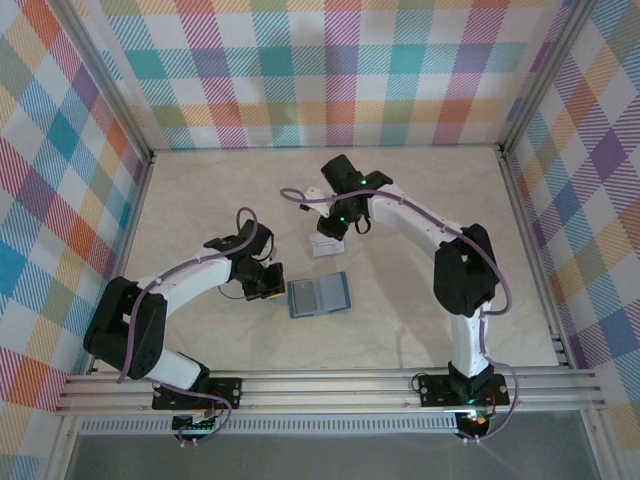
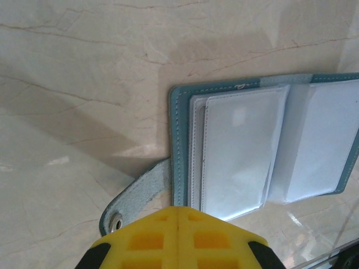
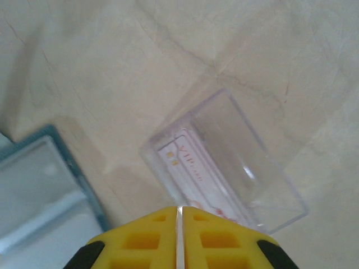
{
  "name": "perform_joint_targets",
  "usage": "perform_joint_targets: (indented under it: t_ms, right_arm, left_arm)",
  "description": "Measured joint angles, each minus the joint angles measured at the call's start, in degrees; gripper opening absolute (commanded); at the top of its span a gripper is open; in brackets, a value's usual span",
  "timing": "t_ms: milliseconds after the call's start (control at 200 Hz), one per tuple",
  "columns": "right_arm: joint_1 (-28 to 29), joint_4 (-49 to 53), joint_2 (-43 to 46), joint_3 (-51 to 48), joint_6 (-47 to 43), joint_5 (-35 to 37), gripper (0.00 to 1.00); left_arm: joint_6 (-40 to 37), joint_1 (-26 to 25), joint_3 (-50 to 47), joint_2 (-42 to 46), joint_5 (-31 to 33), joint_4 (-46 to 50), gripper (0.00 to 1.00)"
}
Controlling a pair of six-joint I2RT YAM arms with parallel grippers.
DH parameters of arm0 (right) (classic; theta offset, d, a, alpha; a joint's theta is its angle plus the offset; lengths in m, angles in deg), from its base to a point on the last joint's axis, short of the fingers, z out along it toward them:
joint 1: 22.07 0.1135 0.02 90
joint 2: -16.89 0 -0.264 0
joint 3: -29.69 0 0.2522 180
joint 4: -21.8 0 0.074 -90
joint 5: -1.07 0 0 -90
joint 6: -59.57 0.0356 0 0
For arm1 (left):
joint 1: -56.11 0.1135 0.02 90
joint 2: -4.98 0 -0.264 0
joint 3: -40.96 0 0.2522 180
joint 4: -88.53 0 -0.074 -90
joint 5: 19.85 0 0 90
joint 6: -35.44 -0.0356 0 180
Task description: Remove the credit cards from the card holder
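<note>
- Two sets of fingers, one clenched, one still closing. The left fingers point(image 2: 146, 241) are pressed together with nothing between them, poised over the near edge of the card holder point(image 1: 318, 296) beside its snap tab point(image 2: 137, 193). Contact with the holder cannot be confirmed.
- The right fingers point(image 3: 146, 241) are closing, with a narrow gap left, above one card point(image 3: 224, 162). The card's near end runs under the tips, but it is lying free on the table point(image 1: 420, 200), not nipped.
- Location: the card holder lies open and flat near mid-table. The card sits just beyond its far edge, apart from it. The clear sleeves point(image 2: 241, 151) facing up look empty; cards deeper inside cannot be ruled out.
- Risk: if the card gets nipped only at its edge, it may slip out on lifting, being thin and glossy.
- Risk: the holder looks light, so a careless left withdrawal could catch the tab and drag the holder or flip it shut.
- Risk: closed tips pushed at a flat card would merely slide it.
- Clearance: open table lies behind and to the right of the card. The patterned walls point(image 1: 60, 200) and the front rail point(image 1: 330, 385) stand well apart from both items.
</note>
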Motion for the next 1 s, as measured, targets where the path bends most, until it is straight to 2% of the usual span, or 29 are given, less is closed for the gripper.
perform_joint_targets:
  t_ms: [155, 290, 460, 545, 785, 1000]
  right_arm:
    - [0.0, -4.1, 5.2, -7.6, 17.3, -4.4, 0.07]
    - [0.0, -8.3, 9.8, -14.7, 31.7, -8.8, 0.06]
    - [0.0, -12.8, 14.5, -21.1, 47.7, -14.2, 0.01]
    - [0.1, -14.5, 15.6, -22.8, 54.1, -16.3, 0.02]
    - [0.5, -21.2, 18.7, -31.9, 66.2, -19.6, 0.1]
    - [1.3, -24.5, 18.3, -34.2, 70.5, -21.4, 0.11]
  left_arm:
    - [-0.6, -0.5, 1.3, -1.4, -0.2, 0.0, 0.04]
    - [-0.8, -0.8, 2.2, -1.9, -0.2, 0.0, 0.04]
    - [-0.8, -0.9, 3.1, -3.2, -0.5, 0.0, 0.03]
    - [-0.8, -0.9, 3.6, -3.9, -0.5, 0.0, 0.03]
    - [-1.3, -1.0, 4.1, -5.0, -0.9, -0.2, 0.0]
    - [-2.3, -1.0, 4.1, -6.8, -1.0, -0.2, 0.0]
